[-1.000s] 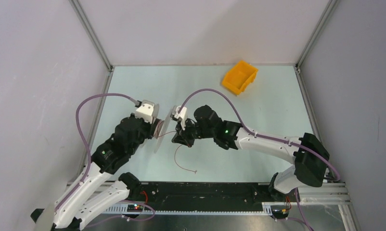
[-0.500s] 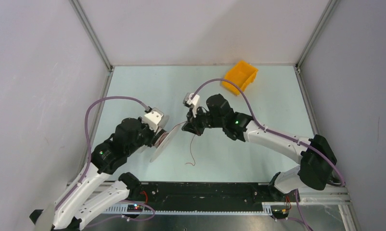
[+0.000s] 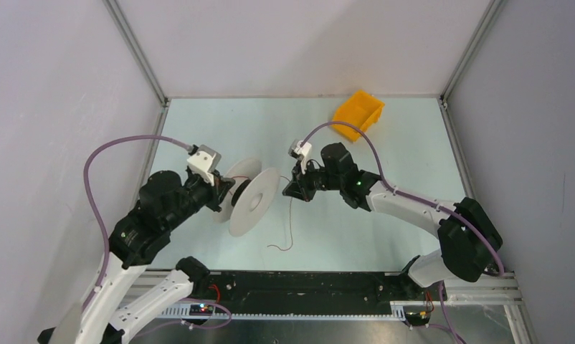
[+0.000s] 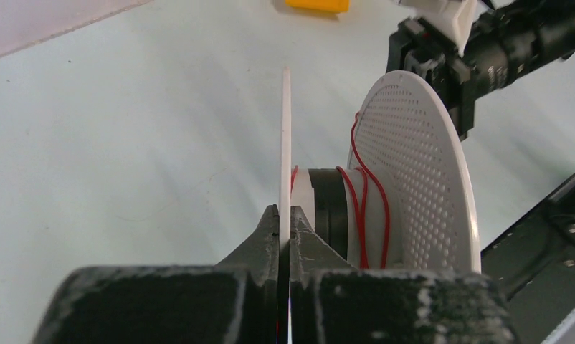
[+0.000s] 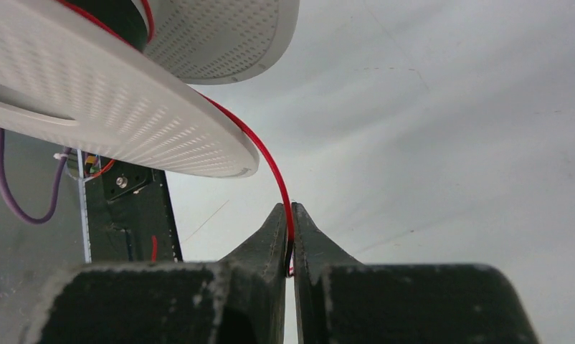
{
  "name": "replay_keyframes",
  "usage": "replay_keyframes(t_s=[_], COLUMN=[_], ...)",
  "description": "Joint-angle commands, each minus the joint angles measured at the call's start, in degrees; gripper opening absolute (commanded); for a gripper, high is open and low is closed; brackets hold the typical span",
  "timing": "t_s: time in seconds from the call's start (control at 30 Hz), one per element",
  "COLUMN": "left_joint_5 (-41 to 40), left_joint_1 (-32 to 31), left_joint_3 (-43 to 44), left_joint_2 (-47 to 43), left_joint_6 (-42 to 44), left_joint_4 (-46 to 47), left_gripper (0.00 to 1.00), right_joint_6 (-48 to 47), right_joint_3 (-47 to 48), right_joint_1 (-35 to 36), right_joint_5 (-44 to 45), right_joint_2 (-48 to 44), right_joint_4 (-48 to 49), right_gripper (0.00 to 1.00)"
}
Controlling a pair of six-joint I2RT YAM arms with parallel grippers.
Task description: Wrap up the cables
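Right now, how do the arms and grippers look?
The left arm and right arm have white lower links and black upper joints. A purple hose loops along each. The right arm carries a green light. The left gripper and right gripper are black, scuffed.

The round white plastic spool (image 4: 414,179) has matt flanges dotted with fine perforations, around a smooth black core. The thin red cable (image 5: 270,168) looks glossy and plastic-sheathed. The black fingers (image 5: 267,251) of the right gripper (image 5: 290,215) are matt, grainy and scuffed whitish. The pale green table (image 3: 399,158) is smooth with a faint sheen. The orange plastic bin (image 3: 358,115), upper right of the top view, looks matt.
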Motion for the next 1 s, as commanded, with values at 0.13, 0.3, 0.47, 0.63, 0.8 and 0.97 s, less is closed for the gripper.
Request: replay_keyframes(t_s=[0.13, 0.3, 0.47, 0.63, 0.8, 0.97], left_joint_5=[7.7, 8.8, 7.5, 5.7, 4.8, 2.2], left_joint_1=[4.7, 7.1, 7.6, 8.4, 9.4, 10.1], left_joint_3=[3.5, 2.5, -0.7, -2.8, -4.7, -5.6], left_joint_2=[-1.9, -2.7, -4.5, -6.0, -7.1, -8.1], left_joint_6=[-10.8, -17.6, -22.6, -25.1, -28.2, -29.9], left_joint_4=[7.7, 12.0, 16.5, 19.5, 22.3, 23.9], left_gripper=[0.0, 0.0, 0.0, 0.0, 0.0, 0.0], right_joint_6=[6.6, 11.2, 18.8, 19.6, 19.6, 18.0], right_joint_3=[-4.3, -7.2, -9.4, -9.7, -9.7, -9.8], right_joint_1=[-2.0, -2.2, -2.2, -1.5, -1.0, -0.5], right_joint_5=[-5.7, -9.7, -14.9, -15.2, -15.0, -13.6], right_joint_2=[-0.2, 0.3, 2.7, 4.6, 5.5, 5.8], right_joint_4=[13.2, 20.8, 31.6, 33.2, 33.6, 31.7], right_gripper=[0.08, 0.08, 0.09, 0.11, 0.13, 0.14])
